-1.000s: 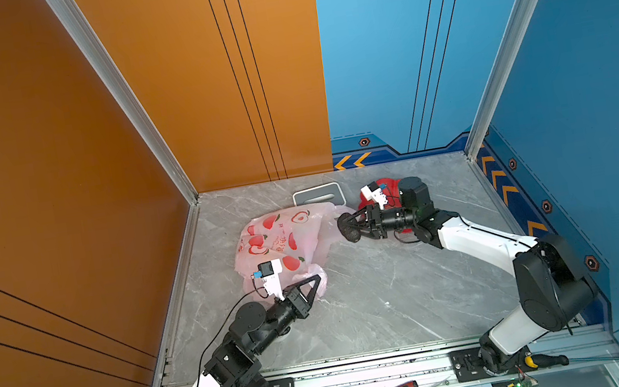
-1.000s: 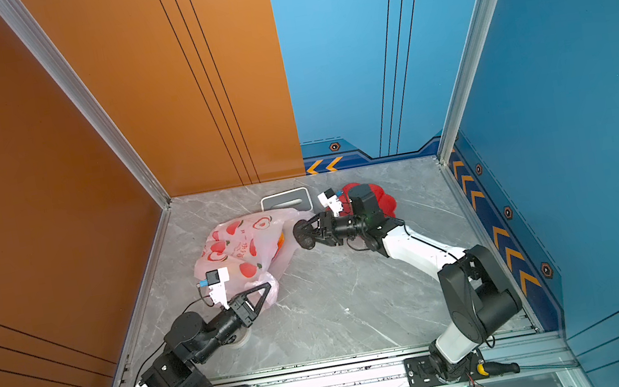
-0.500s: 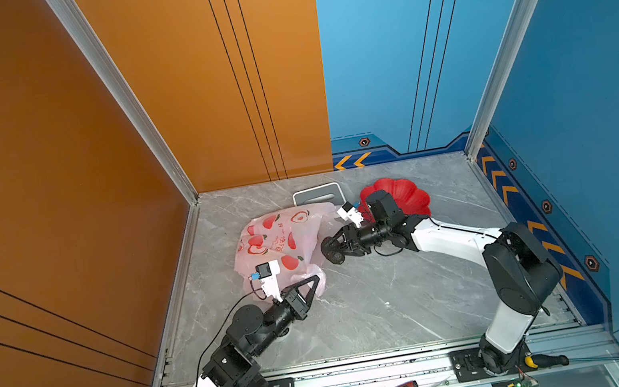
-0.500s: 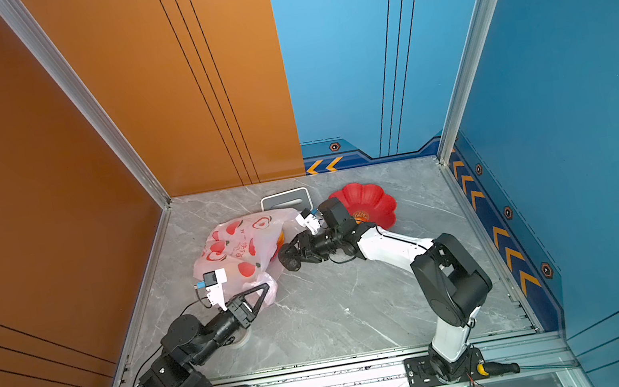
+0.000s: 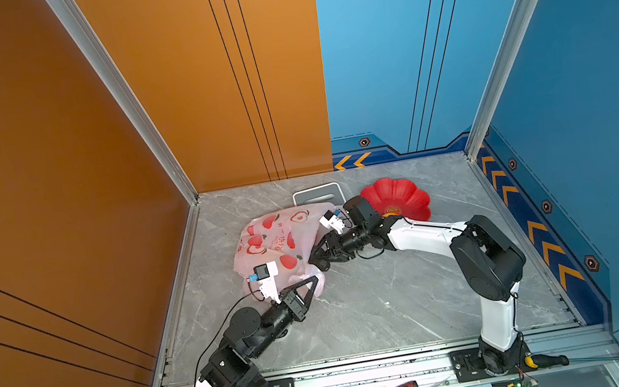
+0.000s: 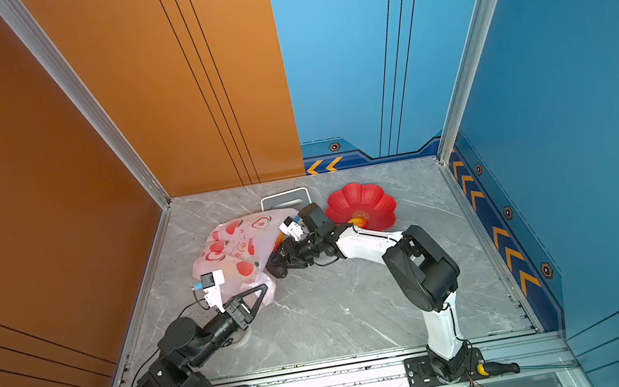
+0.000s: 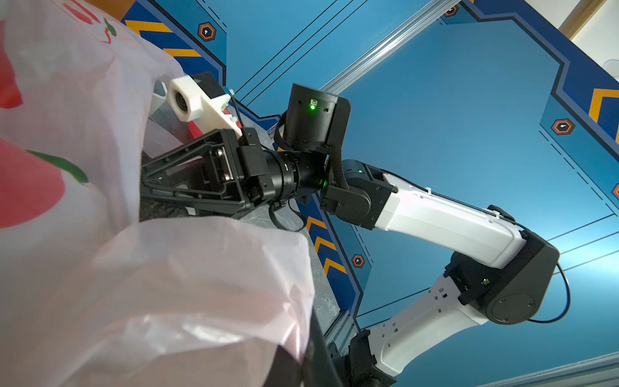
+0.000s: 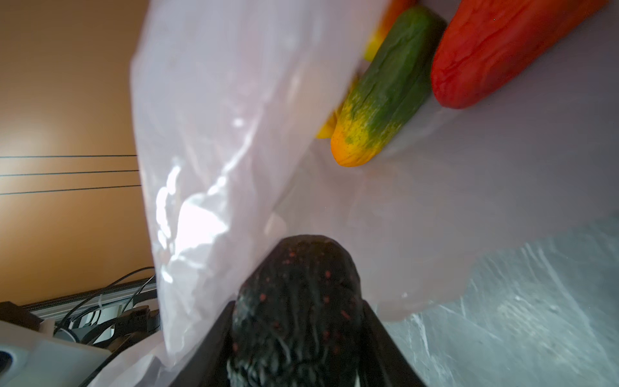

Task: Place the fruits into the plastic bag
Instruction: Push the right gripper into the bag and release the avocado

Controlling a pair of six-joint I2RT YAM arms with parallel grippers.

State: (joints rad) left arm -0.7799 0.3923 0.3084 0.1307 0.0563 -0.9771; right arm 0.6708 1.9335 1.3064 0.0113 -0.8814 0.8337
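Change: the right hand (image 5: pixel 316 260) has swung from the red flower-shaped plastic dish (image 5: pixel 398 195) near the desk's (image 5: pixel 360 312) far edge to the mouth of the thin translucent pale-pink plastic bag (image 5: pixel 273 238) printed with red apples.
Right hand: clamped on a dark, red-speckled toy avocado (image 8: pixel 298 301), whose tip is just inside the film.
Left hand (image 5: pixel 313 282): unmoved, fingers together, apparently pinching the bag's near lobe.
Bag: toward the desk's far left; a green-yellow cucumber-shaped fruit (image 8: pixel 385 90) and a red fruit (image 8: pixel 495 50) lie inside.
Meaning: the carry looks done; what remains is pushing the avocado deeper and releasing it.
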